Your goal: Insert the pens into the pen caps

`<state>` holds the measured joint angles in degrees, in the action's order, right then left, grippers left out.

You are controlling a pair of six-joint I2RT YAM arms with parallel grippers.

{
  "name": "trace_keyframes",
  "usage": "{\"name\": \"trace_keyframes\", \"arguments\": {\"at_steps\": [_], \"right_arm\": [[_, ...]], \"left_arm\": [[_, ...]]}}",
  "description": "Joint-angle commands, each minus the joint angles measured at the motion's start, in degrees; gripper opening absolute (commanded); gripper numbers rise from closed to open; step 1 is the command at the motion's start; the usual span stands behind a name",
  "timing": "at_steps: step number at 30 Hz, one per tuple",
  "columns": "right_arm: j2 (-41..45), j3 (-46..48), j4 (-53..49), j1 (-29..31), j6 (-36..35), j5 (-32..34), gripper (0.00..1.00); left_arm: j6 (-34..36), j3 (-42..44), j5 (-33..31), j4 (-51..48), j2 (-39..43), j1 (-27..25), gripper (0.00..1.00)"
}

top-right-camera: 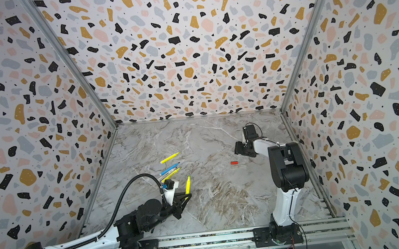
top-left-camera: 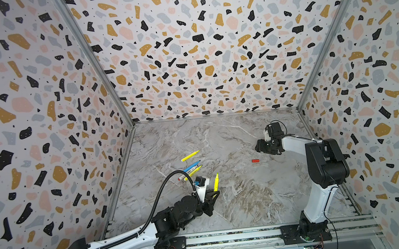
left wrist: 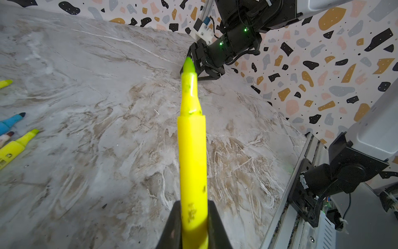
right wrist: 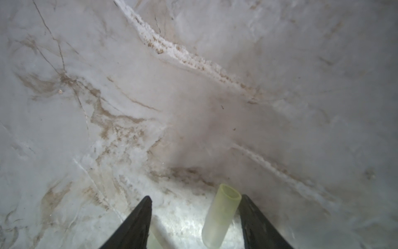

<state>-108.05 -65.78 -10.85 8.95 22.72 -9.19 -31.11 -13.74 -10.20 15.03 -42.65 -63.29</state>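
The mounting rail point(top-left-camera: 229, 237) runs along the 6 o'clock edge of both top views, nearest the camera head, and carries both arm bases. Beyond it lies the marble table point(top-left-camera: 245, 200), the working surface. The left arm point(top-left-camera: 120, 247) reaches in from 7 o'clock. The right arm point(top-left-camera: 322, 163) stands at 4 o'clock and bends toward 2 o'clock of the table centre. The left gripper point(top-left-camera: 214, 194), at 7 o'clock of the table centre, is clamped on the lower barrel of a held yellow pen point(left wrist: 191, 151). This pen is clear of the table, its uncapped tip pointing toward 12 o'clock. The right gripper point(right wrist: 195, 200) is low over the table with its jaws standing apart; nothing is clamped. Four loose pens lie at 9 to 10 o'clock of the centre: a far yellow pen point(top-left-camera: 190, 156) alone, then a blue pen point(top-left-camera: 192, 166), a near yellow pen point(top-left-camera: 193, 172) and a white pen point(top-left-camera: 180, 178) bunched side by side. A red cap point(top-left-camera: 255, 161) lies at 3 o'clock, near the right gripper but outside it. A pale cap point(right wrist: 221, 215) sits between the right jaws, close against one finger, its mouth facing away from the wrist. Step in hand, by judgement: pen acquired, cap acquisition pending. The next move calls for closing the right jaws on the pale cap, lifting it, turning its mouth toward the pen tip, aligning both axes, then pressing together.
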Motion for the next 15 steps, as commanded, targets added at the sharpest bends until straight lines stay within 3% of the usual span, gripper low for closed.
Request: {"name": "trace_keyframes", "arguments": {"at_steps": [1,15], "right_arm": [[-1.47,-2.08,-3.68,0.28,-1.24,2.23,0.66],[-3.75,-5.03,-4.48,4.61,-1.23,2.62,0.66]], "left_arm": [[0.79,0.64,-1.21,1.85,0.22,0.18,0.06],[1.14,0.8,-1.71,1.78,0.14,0.22,0.06]]}}
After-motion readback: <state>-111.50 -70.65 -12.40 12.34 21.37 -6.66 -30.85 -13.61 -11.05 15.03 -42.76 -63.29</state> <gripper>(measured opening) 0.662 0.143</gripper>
